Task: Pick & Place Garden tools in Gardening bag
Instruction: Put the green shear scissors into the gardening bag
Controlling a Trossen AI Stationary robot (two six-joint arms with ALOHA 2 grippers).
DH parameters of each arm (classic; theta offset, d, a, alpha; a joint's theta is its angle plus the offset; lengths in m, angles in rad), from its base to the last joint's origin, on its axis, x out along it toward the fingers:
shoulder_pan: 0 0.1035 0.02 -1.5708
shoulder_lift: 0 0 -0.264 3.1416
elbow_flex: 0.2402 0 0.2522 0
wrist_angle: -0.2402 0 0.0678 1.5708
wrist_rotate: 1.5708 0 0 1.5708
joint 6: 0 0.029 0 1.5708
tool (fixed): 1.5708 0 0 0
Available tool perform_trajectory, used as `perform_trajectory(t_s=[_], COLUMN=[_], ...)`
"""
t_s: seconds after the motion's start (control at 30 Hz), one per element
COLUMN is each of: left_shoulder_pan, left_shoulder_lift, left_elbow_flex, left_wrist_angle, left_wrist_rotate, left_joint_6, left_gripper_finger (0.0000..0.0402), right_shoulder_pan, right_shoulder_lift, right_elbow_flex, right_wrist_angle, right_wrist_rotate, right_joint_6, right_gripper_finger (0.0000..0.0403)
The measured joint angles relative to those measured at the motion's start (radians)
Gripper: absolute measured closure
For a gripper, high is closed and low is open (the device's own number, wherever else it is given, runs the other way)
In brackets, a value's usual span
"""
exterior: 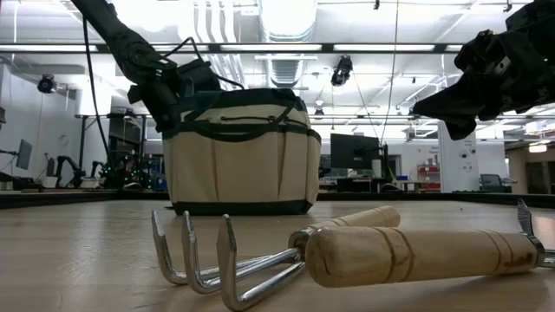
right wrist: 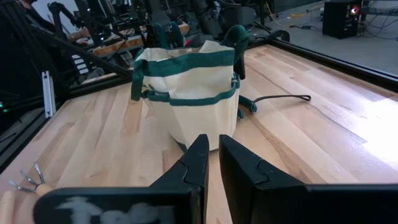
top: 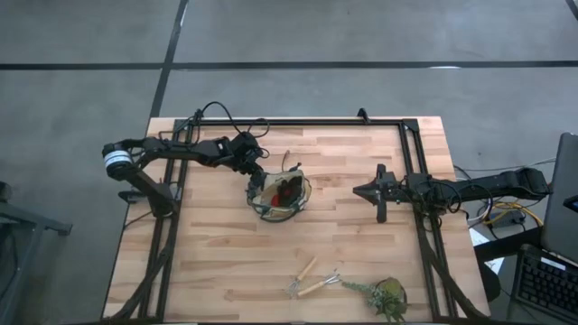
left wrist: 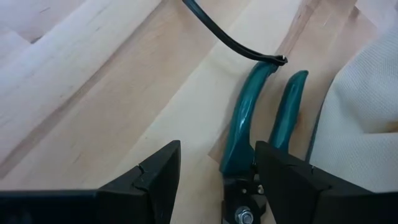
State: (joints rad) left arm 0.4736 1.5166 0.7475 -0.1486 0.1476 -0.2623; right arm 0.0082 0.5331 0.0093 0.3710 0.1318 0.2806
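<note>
Outside — two rakes (top: 312, 277), one bag (top: 281, 195).

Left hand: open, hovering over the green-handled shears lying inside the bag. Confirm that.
Not inside. The left hand is open over the shears, but they lie on the table beside the bag, as the left wrist view shows.

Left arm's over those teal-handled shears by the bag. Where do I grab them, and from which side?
Grip the teal-handled shears across both handles near the pivot, coming straight down. They lie flat beside the gardening bag, and the open left gripper already straddles one handle; shift toward the bag.
</note>
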Motion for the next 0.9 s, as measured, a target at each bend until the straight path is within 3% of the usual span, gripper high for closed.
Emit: perform_trajectory(t_s=[0.43, 0.9], left_shoulder_pan=[0.0, 0.0], left_shoulder_lift=[0.011, 0.078], left_elbow_flex=[0.0, -0.002], left_wrist_angle=[0.001, 0.05], left_wrist_rotate=[-0.081, -0.059], left_joint_6=[0.003, 0.026], left_gripper_finger=[0.0193, 0.0193], right_shoulder_pan=[0.0, 0.0], right_shoulder_lift=[0.0, 0.0], right_elbow_flex=[0.0, 0.0], right_wrist_angle=[0.0, 0.0], right_wrist_rotate=[0.0, 0.0], right_joint_6=[0.0, 0.0], right_gripper_finger=[0.0369, 0.0369])
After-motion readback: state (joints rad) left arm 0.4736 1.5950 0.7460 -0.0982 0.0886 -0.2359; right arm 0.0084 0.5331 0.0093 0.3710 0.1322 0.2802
